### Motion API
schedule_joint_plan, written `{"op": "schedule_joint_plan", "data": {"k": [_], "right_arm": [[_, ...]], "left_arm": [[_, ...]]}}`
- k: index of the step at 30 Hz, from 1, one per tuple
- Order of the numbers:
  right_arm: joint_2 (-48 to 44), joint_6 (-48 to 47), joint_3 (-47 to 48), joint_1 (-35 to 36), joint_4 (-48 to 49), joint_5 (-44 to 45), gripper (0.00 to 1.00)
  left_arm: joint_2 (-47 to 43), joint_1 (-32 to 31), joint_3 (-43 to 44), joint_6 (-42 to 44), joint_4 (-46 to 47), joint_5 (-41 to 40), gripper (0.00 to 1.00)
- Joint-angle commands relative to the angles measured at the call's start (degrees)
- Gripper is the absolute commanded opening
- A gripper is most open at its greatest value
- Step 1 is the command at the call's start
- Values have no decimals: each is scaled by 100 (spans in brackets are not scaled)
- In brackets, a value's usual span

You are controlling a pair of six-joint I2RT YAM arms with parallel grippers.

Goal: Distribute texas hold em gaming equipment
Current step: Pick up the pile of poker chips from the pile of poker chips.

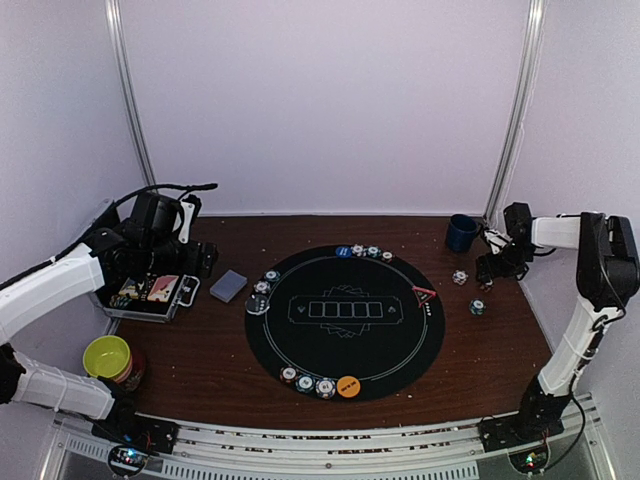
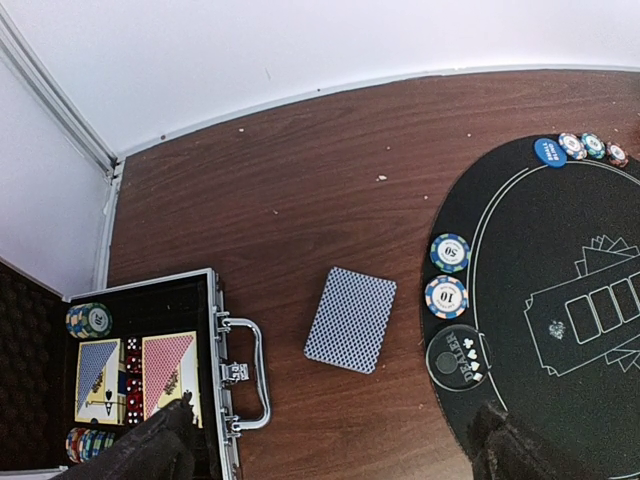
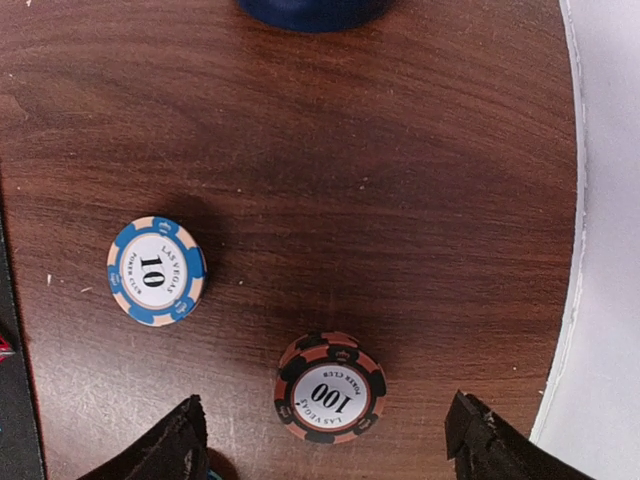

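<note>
Right hand [image 3: 330,455] over far right of surface [image 3: 400,150], fingers apart, straddling red-black 100 chip [image 3: 330,388], no contact visible. Blue 10 chip [image 3: 156,271] lies to its left. Left hand [image 2: 335,462] spread wide above open case [image 2: 215,330] edge. Card deck [image 2: 350,318] face down on surface between case and black mat [image 2: 530,400], near both.

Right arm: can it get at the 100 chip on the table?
Probably yes. The right gripper hangs open above the table, and the 100 chip lies flat between its fingers in the wrist view. The 10 chip and blue cup sit clear of it.
</note>
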Motion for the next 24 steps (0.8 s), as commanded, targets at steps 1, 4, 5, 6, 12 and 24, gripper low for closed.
{"op": "schedule_joint_plan", "data": {"k": [1, 4, 5, 6, 12, 24], "right_arm": [[200, 38, 44, -11, 178, 37, 82], [269, 52, 63, -11, 198, 69, 80], [291, 52, 63, -11, 191, 74, 80], [317, 52, 58, -11, 199, 70, 79], [437, 111, 49, -20, 252, 87, 76], [484, 162, 53, -77, 276, 50, 65]], "left_arm": [[-76, 48, -44, -33, 249, 44, 98], [-75, 48, -31, -27, 250, 44, 98], [-75, 47, -28, -30, 249, 42, 98], [-83, 50, -31, -33, 249, 48, 98], [-93, 47, -40, -33, 249, 52, 98], [-93, 46, -35, -25, 250, 53, 98]]}}
